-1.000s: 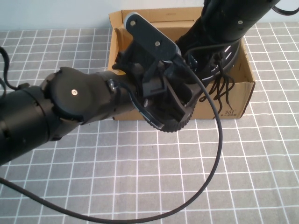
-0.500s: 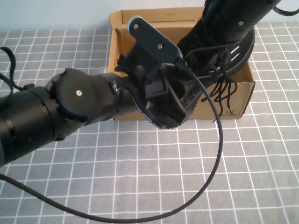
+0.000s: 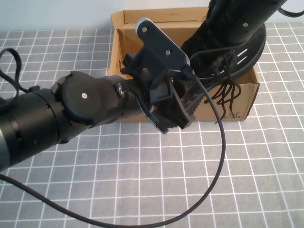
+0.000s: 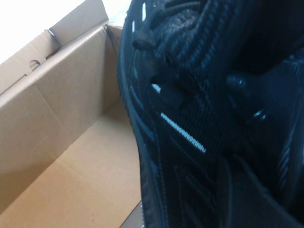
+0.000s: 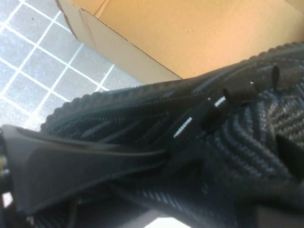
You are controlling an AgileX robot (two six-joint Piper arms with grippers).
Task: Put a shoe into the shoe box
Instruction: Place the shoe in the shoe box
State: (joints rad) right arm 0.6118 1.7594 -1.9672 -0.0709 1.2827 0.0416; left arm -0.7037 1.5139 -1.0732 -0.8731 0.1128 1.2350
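Lifted rightward, shoe (image 3: pixel 237 50) overhangs shoe box (image 3: pixel 124 20) edge — both pincers' (image 3: pixel 183 111) (image 3: pixel 223 42) grips untellable.

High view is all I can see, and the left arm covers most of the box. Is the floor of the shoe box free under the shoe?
Observer: Yes. In the left wrist view the shoe box shows a bare cardboard floor beside the shoe, with nothing else lying on it.
Operator: Is the shoe fully over the box?
Observer: It seems not. In the right wrist view its sole edge reaches past the box's outer wall, over the grid table.
Operator: Where are the grippers?
Observer: The right gripper is clamped on the shoe, with one finger lying along its side. The left gripper is at the shoe's lower end, by the box's front wall.
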